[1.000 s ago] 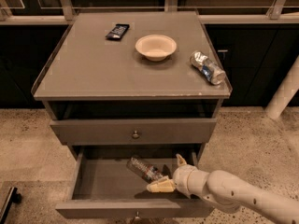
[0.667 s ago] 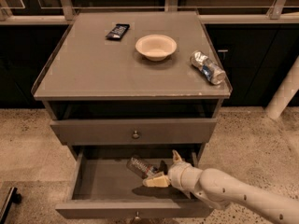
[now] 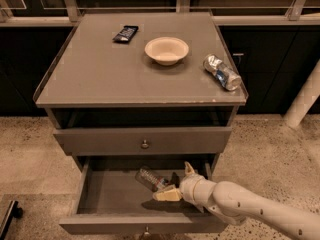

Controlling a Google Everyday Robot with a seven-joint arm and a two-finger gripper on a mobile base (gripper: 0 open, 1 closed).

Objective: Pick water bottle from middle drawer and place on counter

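Note:
The water bottle (image 3: 150, 178) is clear plastic and lies tilted inside the open middle drawer (image 3: 107, 223), near its back middle. My gripper (image 3: 176, 182) reaches into the drawer from the right on a white arm. It is open: one pale finger (image 3: 167, 194) lies in front of the bottle's right end and the other finger (image 3: 189, 168) stands behind it. The fingers have not closed on the bottle. The counter (image 3: 100, 79) is the grey cabinet top above.
On the counter are a white bowl (image 3: 166, 50), a dark wrapped snack bar (image 3: 125, 33) and a crushed silver-and-blue can (image 3: 221, 72) near the right edge. The drawer above (image 3: 144, 140) is closed. A white post (image 3: 305, 101) stands at the right, and the floor is speckled.
My gripper has slid a little to the left inside the drawer, closer around the bottle's right end. The bottle has not moved.

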